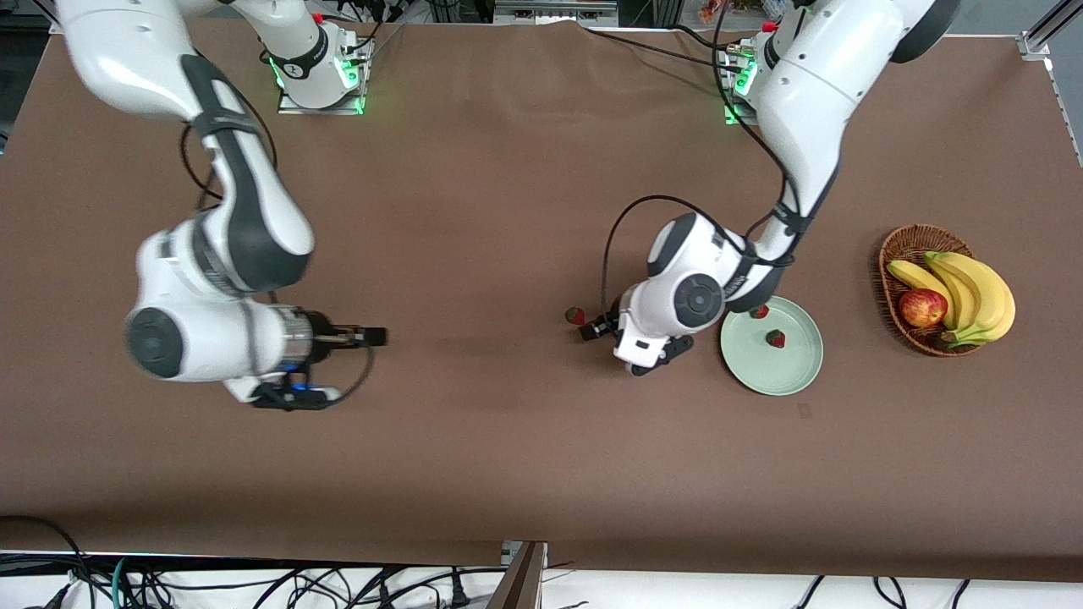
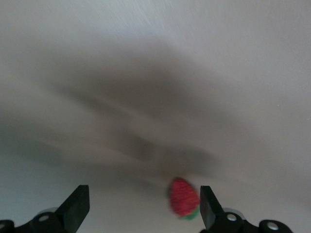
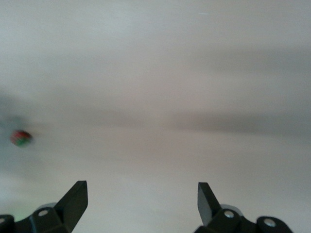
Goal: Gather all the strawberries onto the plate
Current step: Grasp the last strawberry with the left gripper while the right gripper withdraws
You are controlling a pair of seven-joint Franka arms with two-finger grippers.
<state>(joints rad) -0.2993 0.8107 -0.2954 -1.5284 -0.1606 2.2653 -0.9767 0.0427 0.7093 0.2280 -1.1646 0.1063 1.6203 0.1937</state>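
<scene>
plate (image 1: 791,376) rim partly hidden, two strawberries (image 1: 775,339) inside

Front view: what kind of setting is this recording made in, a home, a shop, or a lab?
Most likely a robotics lab. Two arms are bolted at the edge of a table under a plain brown cloth, loose cables trail along the table's near edge, and the wicker basket of fruit looks like props.

Matt brown cloth covers the table (image 1: 508,211); the plate (image 1: 791,376) looks smooth, the basket (image 1: 898,245) woven wicker.
</scene>
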